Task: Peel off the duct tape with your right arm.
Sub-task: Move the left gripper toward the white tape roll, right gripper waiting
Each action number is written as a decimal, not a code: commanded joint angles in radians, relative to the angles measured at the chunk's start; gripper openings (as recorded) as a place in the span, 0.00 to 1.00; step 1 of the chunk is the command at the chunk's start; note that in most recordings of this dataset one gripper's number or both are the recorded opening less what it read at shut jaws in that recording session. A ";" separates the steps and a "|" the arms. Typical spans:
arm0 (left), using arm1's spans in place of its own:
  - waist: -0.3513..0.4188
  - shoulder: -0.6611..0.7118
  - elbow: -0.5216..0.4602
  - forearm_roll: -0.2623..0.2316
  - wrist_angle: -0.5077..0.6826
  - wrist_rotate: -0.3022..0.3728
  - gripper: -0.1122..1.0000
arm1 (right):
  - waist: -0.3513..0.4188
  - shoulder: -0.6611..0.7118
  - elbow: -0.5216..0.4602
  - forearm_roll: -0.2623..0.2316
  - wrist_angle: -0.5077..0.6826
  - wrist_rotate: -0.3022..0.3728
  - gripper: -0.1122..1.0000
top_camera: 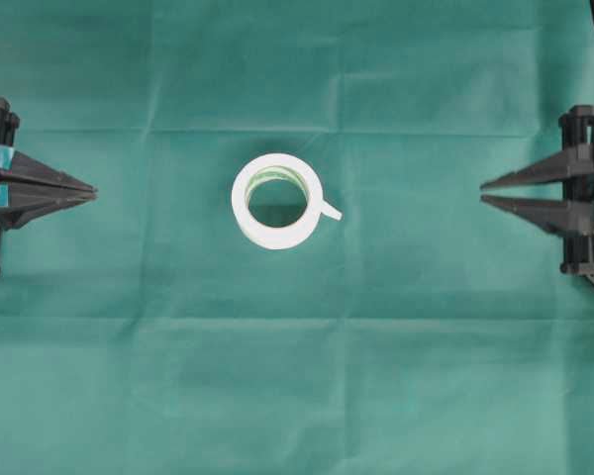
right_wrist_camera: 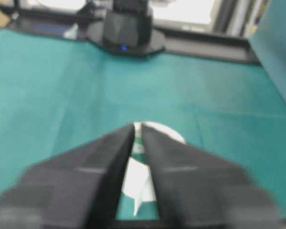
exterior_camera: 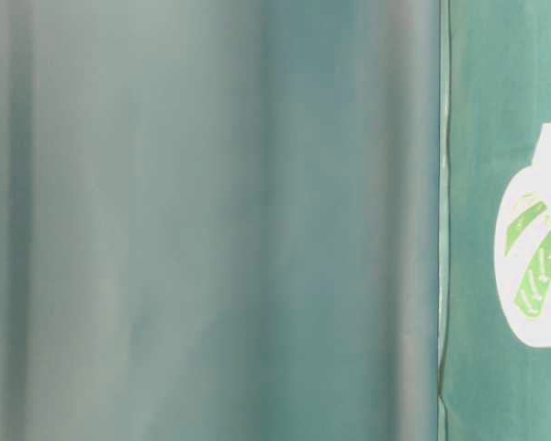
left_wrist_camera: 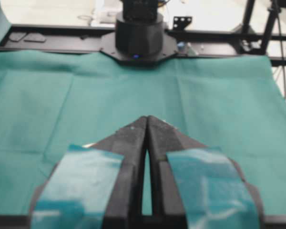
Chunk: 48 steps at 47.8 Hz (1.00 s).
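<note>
duct tape (top_camera: 276, 201) likely light, may slide on cloth; pinch loose strip end (top_camera: 330, 210) at right; right gripper (top_camera: 485, 191) slightly parted, empty; left gripper (top_camera: 91, 190) pressed together.

Wide open green tabletop (top_camera: 426, 376) all around; only the duct tape (top_camera: 275, 201) sits mid-way, well apart from both grippers.

No words or numbers could be read; the duct tape (exterior_camera: 533, 266) core perhaps showed only green stripes.
</note>
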 commanded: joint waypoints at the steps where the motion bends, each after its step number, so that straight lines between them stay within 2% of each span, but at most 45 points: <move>1: -0.014 0.009 -0.014 -0.002 -0.017 0.000 0.17 | -0.002 0.012 -0.017 0.000 -0.012 0.002 0.19; 6: -0.015 0.015 -0.017 -0.002 -0.017 0.003 0.37 | -0.002 0.014 -0.020 0.000 -0.014 0.002 0.42; 12: -0.012 0.075 -0.035 -0.002 -0.026 0.005 0.72 | -0.008 0.028 -0.021 0.000 -0.029 0.002 0.74; 15: -0.009 0.126 -0.057 -0.002 -0.040 0.006 0.86 | -0.015 0.044 -0.023 0.000 -0.041 0.002 0.74; 18: -0.005 0.190 -0.086 -0.003 -0.064 0.011 0.96 | -0.020 0.067 -0.031 0.000 -0.055 0.002 0.74; 37: 0.018 0.511 -0.273 -0.002 -0.146 0.012 0.96 | -0.029 0.236 -0.097 0.000 -0.130 0.000 0.74; 48: 0.021 0.604 -0.351 -0.003 -0.140 0.011 0.96 | -0.029 0.267 -0.114 0.000 -0.163 0.000 0.74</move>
